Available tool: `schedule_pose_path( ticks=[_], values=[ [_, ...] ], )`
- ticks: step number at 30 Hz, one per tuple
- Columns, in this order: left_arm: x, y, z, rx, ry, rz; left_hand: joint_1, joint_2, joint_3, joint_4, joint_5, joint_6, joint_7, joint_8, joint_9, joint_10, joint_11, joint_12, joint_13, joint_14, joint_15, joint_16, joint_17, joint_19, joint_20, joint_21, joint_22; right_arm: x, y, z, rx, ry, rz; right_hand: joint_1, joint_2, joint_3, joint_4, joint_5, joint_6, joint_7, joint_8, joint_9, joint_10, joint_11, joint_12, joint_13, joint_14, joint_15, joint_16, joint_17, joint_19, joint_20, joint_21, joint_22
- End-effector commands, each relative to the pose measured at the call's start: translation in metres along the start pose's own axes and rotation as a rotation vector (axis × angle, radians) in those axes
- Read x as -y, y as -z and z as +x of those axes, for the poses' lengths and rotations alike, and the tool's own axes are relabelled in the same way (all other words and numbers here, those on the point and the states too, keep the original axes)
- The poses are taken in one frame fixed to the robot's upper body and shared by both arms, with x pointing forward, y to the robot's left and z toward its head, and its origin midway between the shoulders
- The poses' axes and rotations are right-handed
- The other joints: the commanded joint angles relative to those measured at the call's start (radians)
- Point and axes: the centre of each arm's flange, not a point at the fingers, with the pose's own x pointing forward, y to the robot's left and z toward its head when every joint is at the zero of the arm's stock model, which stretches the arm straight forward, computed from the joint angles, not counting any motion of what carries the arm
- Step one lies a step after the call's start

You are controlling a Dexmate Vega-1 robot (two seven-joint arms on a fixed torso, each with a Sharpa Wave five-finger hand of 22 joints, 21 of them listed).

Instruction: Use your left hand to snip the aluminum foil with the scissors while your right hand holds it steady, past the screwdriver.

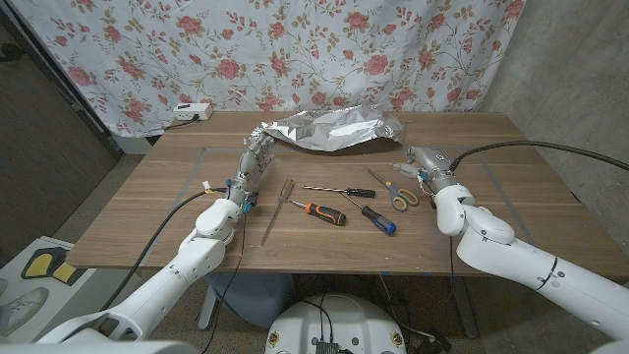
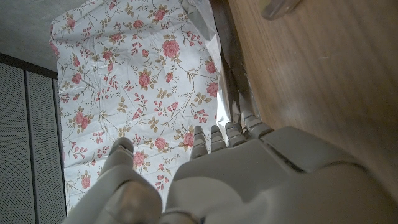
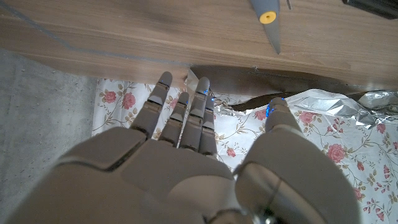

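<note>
Scissors lie nearer my right hand than my left

My left hand [image 1: 254,165], fingers straight and empty, touches the aluminum foil [image 1: 334,128] at the far edge; the scissors [image 1: 395,191] lie right of the screwdriver [image 1: 377,217], beside my empty, open right hand [image 1: 425,161].

One crumpled sheet of aluminum foil [image 1: 334,128] lies on the wooden table [image 1: 511,187]. In front of the foil lies one pair of scissors [image 1: 395,191] with yellow handles. Three screwdrivers lie in front of the foil too: a black-handled one [image 1: 341,191], an orange-and-black one [image 1: 316,210] and a blue-and-black one [image 1: 371,214]. One more screwdriver, with a clear handle, lies beside them. One white power strip [image 1: 192,111] sits beyond the foil's left end.
</note>
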Motion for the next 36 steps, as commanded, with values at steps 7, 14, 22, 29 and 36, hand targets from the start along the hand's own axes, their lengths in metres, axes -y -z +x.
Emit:
schedule_pose_path(
  ticks=[7,14,22,29,36],
  values=[
    [0.0,-0.001,-0.002,0.0,0.006,0.001,0.011,0.004,-0.005,-0.001,0.003,0.005,0.001,0.005,0.002,0.005,-0.001,0.004,0.003,-0.002,-0.001,0.005,0.005,0.002,-0.004,0.001,0.005,-0.007,-0.006,0.002,-0.005,-0.018,-0.056,0.054,0.023,0.019,-0.015,0.0,0.005,-0.005,-0.008,0.004,0.04,-0.019,0.009,0.011,0.024,-0.044,0.014,0.006,0.0,-0.015,-0.01,0.004],
    [0.001,0.0,-0.002,-0.002,0.006,0.001,0.011,0.004,-0.006,-0.001,0.003,0.006,0.0,0.007,0.002,0.006,0.001,0.004,0.003,-0.002,0.0,0.005,0.005,0.002,-0.004,0.001,0.005,-0.009,-0.006,0.002,-0.009,-0.026,-0.067,0.066,0.022,0.019,-0.015,-0.002,0.006,-0.005,-0.009,0.004,0.049,-0.045,0.01,0.015,0.025,-0.045,0.016,0.007,0.002,-0.019,-0.01,0.005],
    [0.002,0.0,-0.002,-0.002,0.007,0.002,0.012,0.004,-0.007,-0.001,0.002,0.01,0.001,0.008,0.002,0.006,0.0,0.004,0.003,-0.002,-0.001,0.005,0.005,0.001,-0.004,0.001,0.005,-0.013,-0.009,0.002,-0.005,-0.042,-0.08,0.068,0.019,0.017,-0.013,-0.005,0.009,-0.001,-0.01,0.005,0.053,-0.046,0.01,0.017,0.027,-0.044,0.018,0.008,0.005,-0.021,-0.011,0.005],
    [0.002,-0.002,-0.001,-0.001,0.012,0.016,0.012,0.005,-0.008,-0.001,0.002,0.012,0.002,0.009,0.002,0.006,0.001,0.004,0.003,-0.002,-0.001,0.005,0.005,0.001,-0.004,0.001,0.006,-0.016,-0.013,0.003,0.001,-0.043,-0.093,0.068,0.017,0.013,-0.01,-0.007,0.018,0.0,-0.008,0.005,0.066,-0.047,0.013,0.02,0.034,-0.048,0.022,0.009,0.007,-0.027,-0.011,0.005],
    [0.0,0.001,-0.002,-0.013,0.01,0.02,0.013,0.005,-0.009,-0.001,0.002,0.017,0.003,0.011,0.002,0.006,0.001,0.003,0.003,-0.002,0.0,0.005,0.005,0.001,-0.004,0.0,0.006,-0.018,-0.016,0.003,0.003,-0.044,-0.104,0.07,0.016,0.01,-0.008,-0.008,0.026,0.002,-0.008,0.005,0.081,-0.049,0.018,0.023,0.042,-0.057,0.027,0.011,0.012,-0.031,-0.01,0.005]
  ],
)
